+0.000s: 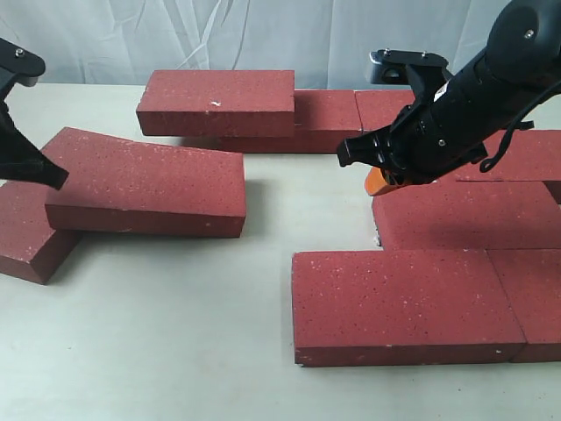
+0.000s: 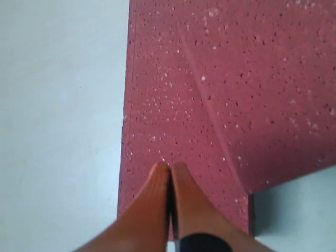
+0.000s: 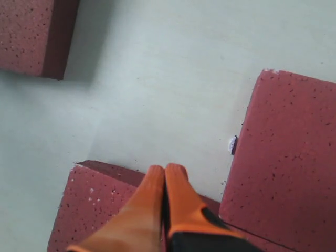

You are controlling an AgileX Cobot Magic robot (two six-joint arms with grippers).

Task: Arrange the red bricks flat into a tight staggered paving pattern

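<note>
In the exterior view, four of the red bricks lie flat and touching on the right of the table (image 1: 175, 342). A front brick (image 1: 403, 303) has an end brick (image 1: 536, 298) butted against it. Behind them a second-row brick (image 1: 465, 215) sits offset, so the joints do not line up, and a far brick (image 1: 539, 156) lies beyond it, partly hidden by the arm. That patch reads as paving already laid.

The rest is loose. At the back a chipped brick (image 1: 215, 101) (the white mark shows on its top) is stacked across the back bricks (image 1: 329, 114). On the left a tilted brick (image 1: 145, 180) leans with one end up on a low brick (image 1: 31, 232). The right gripper (image 1: 379, 181) hangs just beside the end of the second-row brick.

In the left wrist view, the left gripper (image 2: 169, 176) has its orange fingers pressed together and empty. They are over speckled red surface where one brick overlaps another, and whether they touch it cannot be told.

In the right wrist view, the fingers are likewise together and hold nothing. They are poised over the corner of the nearest brick (image 3: 94, 215), with an adjoining brick (image 3: 289, 157) just beside it and bare table beyond.

By this showing, somewhat under half the job is done. The stacked and leaning bricks have yet to come down flat and be closed up against the patch.
</note>
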